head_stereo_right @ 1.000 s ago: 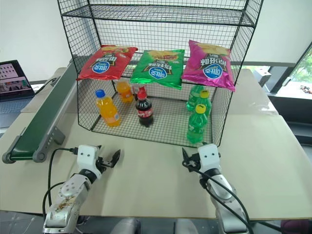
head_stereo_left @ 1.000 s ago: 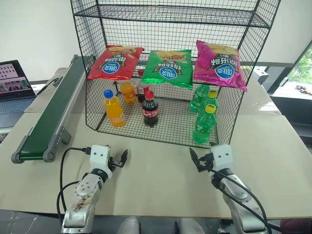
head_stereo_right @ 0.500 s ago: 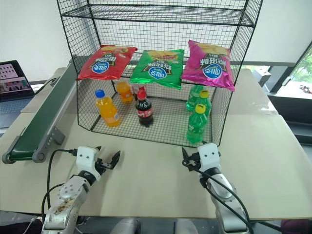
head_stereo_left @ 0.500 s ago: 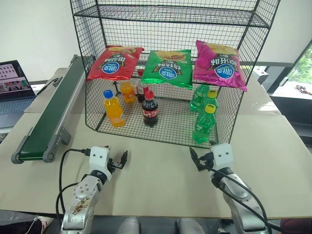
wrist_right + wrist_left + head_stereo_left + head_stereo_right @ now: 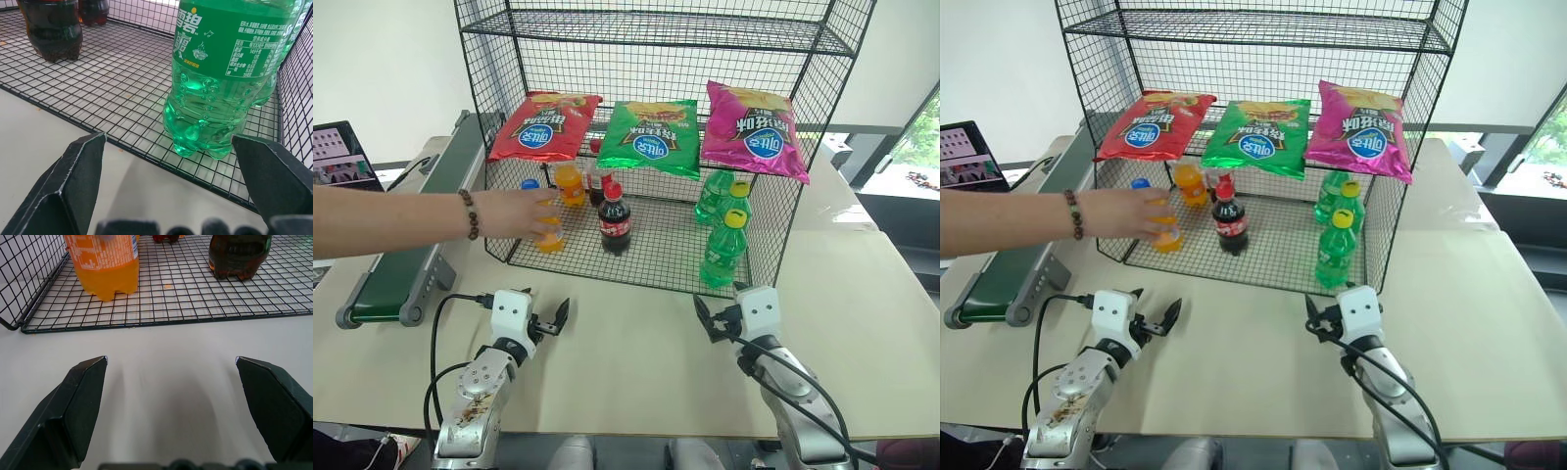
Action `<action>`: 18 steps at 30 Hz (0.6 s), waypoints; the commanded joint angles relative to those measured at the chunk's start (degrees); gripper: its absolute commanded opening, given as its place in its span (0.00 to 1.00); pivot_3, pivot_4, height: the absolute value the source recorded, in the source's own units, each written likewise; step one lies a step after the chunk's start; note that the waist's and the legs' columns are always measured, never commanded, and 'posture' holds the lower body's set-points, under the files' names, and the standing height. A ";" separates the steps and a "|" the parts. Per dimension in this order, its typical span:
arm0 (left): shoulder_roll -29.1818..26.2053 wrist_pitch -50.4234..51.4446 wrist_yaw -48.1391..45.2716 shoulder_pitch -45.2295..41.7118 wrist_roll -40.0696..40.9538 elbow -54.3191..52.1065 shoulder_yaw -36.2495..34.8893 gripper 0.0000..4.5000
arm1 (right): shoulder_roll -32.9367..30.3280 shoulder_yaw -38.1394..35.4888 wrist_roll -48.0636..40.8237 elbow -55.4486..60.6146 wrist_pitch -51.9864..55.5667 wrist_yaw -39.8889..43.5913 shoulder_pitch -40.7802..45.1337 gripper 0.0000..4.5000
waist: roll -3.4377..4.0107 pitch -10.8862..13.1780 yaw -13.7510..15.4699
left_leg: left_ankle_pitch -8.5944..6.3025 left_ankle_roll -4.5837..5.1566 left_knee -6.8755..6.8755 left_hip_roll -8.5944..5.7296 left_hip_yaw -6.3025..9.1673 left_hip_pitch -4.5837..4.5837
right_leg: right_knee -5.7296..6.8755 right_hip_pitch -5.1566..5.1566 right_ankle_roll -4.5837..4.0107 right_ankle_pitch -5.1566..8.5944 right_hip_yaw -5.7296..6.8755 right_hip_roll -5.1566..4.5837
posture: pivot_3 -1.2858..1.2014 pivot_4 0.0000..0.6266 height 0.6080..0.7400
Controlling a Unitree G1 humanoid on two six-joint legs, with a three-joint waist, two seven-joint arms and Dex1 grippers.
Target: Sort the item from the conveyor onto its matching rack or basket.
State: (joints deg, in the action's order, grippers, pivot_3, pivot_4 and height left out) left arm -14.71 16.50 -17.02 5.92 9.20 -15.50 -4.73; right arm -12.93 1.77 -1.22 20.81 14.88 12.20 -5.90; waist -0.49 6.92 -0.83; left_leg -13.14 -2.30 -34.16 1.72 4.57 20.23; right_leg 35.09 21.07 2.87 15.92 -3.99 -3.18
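Person's hand grips small orange soda bottle with blue cap on bottom tier of black wire-mesh rack. Left gripper fingers spread, empty; right gripper fingers spread, empty, above beige table.

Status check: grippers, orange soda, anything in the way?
Left gripper and right gripper open, empty, over table. Orange soda on rack bottom tier. Person's hand on the bottle.

A person's arm has come in from the left, across the conveyor. Its hand now wraps the orange soda bottle on the bottom shelf of the rack.
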 commanded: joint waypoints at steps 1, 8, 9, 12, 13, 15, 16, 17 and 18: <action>-0.65 -1.23 -0.42 0.12 0.42 -1.60 -0.85 0.99 | 0.11 -0.05 0.12 2.61 -0.52 -0.17 0.11 1.00 | 0.00 0.00 0.00 | 0.00 0.00 0.00 0.00 0.00 0.00 | 0.00 0.00 0.00 0.00 0.00 0.00 | 0.52 0.24 0.98; -0.69 -1.26 -0.81 0.71 0.67 -2.22 -0.92 0.99 | 0.02 0.30 0.00 2.06 -0.56 0.27 0.58 1.00 | 0.00 0.00 0.01 | 0.00 0.00 0.00 0.00 0.00 0.00 | 0.00 0.00 -0.01 -0.01 0.00 0.00 | 0.52 0.24 0.98; -0.68 -1.35 -0.88 0.82 0.71 -2.24 -0.98 0.99 | 0.00 0.39 0.00 1.97 -0.64 0.36 0.61 1.00 | 0.00 0.00 0.01 | 0.00 0.00 0.00 0.00 0.00 0.00 | 0.00 0.00 -0.01 -0.01 0.00 0.00 | 0.52 0.24 0.98; -0.66 -1.64 -0.98 0.88 0.72 -2.17 -1.15 0.99 | -0.08 0.59 0.00 1.83 -0.77 0.59 0.74 1.00 | 0.00 0.00 -0.01 | 0.00 0.00 0.00 0.00 0.00 0.00 | 0.00 0.00 -0.01 -0.01 0.00 0.00 | 0.52 0.24 0.98; -0.64 -1.71 -1.00 0.82 0.73 -2.11 -1.18 0.99 | -0.11 0.59 -0.01 1.78 -0.79 0.63 0.80 1.00 | 0.00 0.00 -0.01 | 0.00 0.00 0.00 0.00 0.00 0.00 | 0.00 0.00 -0.01 -0.01 0.00 0.00 | 0.52 0.24 0.98; -0.57 -1.86 -1.05 0.74 0.72 -2.01 -1.18 0.99 | -0.11 0.62 0.02 1.77 -0.85 0.61 0.82 1.00 | 0.00 0.00 -0.01 | 0.00 0.00 0.00 0.00 0.00 0.00 | 0.00 0.00 -0.01 -0.01 0.00 0.00 | 0.52 0.24 0.98; -0.52 -1.89 -1.06 0.68 0.70 -1.98 -1.14 0.99 | -0.12 0.62 0.01 1.77 -0.86 0.60 0.82 1.00 | 0.00 0.00 0.00 | 0.00 0.00 0.00 0.00 0.00 0.00 | 0.00 0.00 -0.01 -0.01 0.00 0.00 | 0.52 0.24 0.98; -0.46 -1.91 -1.06 0.64 0.68 -1.97 -1.09 0.99 | -0.12 0.62 0.01 1.78 -0.88 0.59 0.82 1.00 | 0.00 0.00 0.01 | 0.00 0.00 0.00 0.00 0.00 0.00 | 0.00 0.00 -0.01 -0.01 0.00 0.00 | 0.52 0.24 0.98; -0.35 -1.91 -1.06 0.61 0.65 -1.99 -0.96 0.99 | -0.12 0.60 -0.01 1.79 -0.90 0.58 0.80 1.00 | 0.00 0.00 0.01 | 0.00 0.00 0.00 0.00 0.00 0.00 | 0.00 0.00 -0.01 -0.01 0.00 0.00 | 0.52 0.24 0.98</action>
State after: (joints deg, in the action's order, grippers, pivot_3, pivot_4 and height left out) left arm -14.88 16.29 -17.85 6.83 9.22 -15.50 -5.16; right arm -12.93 2.39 -1.23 20.81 14.89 12.48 -5.65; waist -0.49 6.92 -0.82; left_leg -13.14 -2.30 -34.16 1.72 4.57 20.23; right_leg 35.09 21.07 2.86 15.91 -3.99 -3.18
